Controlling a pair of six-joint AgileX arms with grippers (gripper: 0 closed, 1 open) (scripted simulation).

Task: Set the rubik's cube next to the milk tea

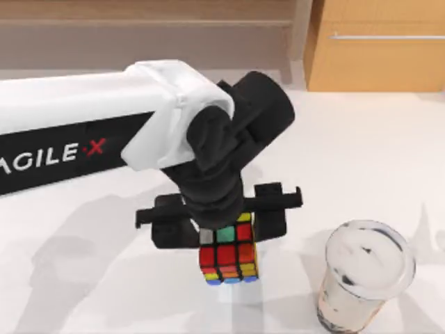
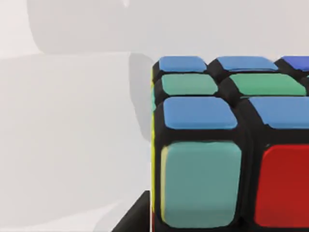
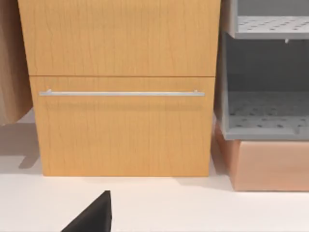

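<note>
Cube carried toward the cup.
The left gripper (image 1: pixel 222 240) fingers grasp the rubik's cube (image 1: pixel 228 256), near the milk tea (image 1: pixel 361 275), for placement.

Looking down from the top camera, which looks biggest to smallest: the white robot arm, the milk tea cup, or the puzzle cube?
1. Left arm, by far.
2. Milk tea.
3. Rubik's cube, held in the left gripper; it may sit nearer the camera, yet looks smallest.

Wooden drawer cabinet (image 3: pixel 120 87), grey shelves (image 3: pixel 265 72)
</note>
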